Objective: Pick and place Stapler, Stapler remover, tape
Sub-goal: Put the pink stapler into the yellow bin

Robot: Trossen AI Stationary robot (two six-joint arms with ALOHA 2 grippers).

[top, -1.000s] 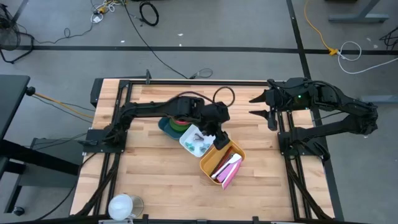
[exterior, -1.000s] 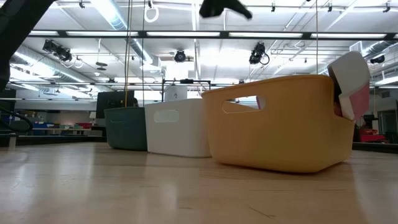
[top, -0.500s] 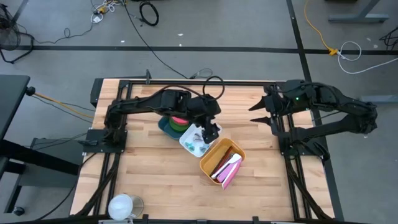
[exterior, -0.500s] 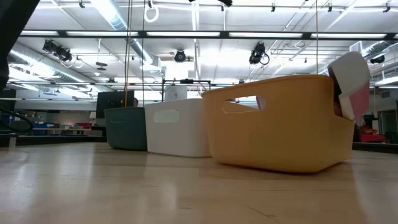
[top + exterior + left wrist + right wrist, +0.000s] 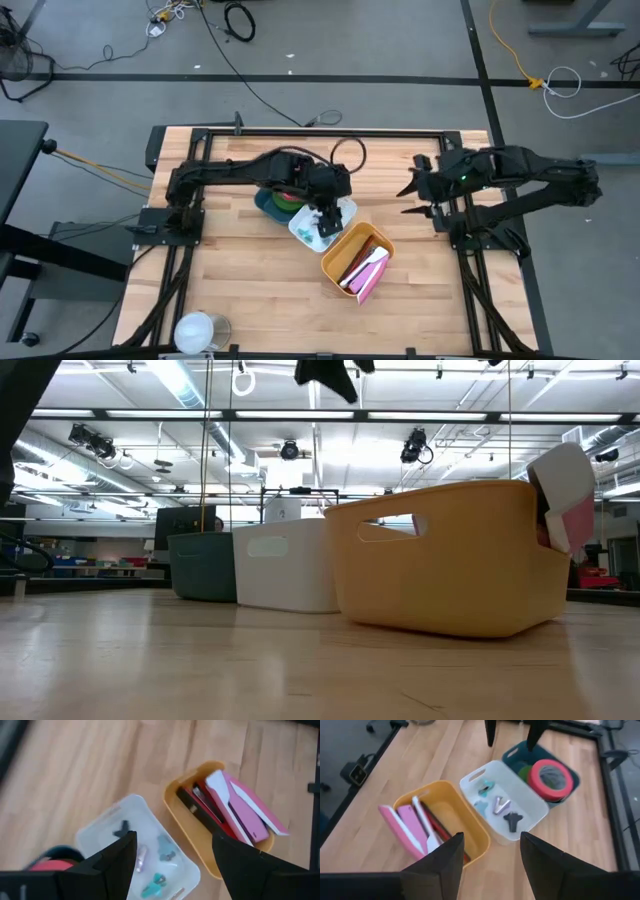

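High view shows the left gripper (image 5: 327, 217) hanging over the white bin (image 5: 300, 230), its fingers spread wide with nothing between them. A second ago it was at the white bin's edge, by the far corner of the yellow bin (image 5: 335, 262), and since then it has drifted a little to the left, still over the white bin. In the left wrist view, the dark fingertips (image 5: 122, 852) frame the white bin just ahead, with small staple removers (image 5: 160, 881) lying inside it, teal, grey and black. Past the other fingertip lies the yellow bin, which holds staplers (image 5: 242, 810) in pink, white and dark red. Behind the white bin, on the side away from the yellow one, the green bin (image 5: 262, 203) holds a red roll of tape (image 5: 288, 195), partly hidden by the arm.

The right gripper (image 5: 418, 200) waits near the table's right edge, well apart from the bins, fingers parted and empty. It has shifted a little toward the table's middle since a second ago. From its wrist view, all three bins lie ahead of its fingers (image 5: 445, 862); the bins themselves have not moved.

In the low view, a dark part of the left arm has returned to the top edge of the picture.
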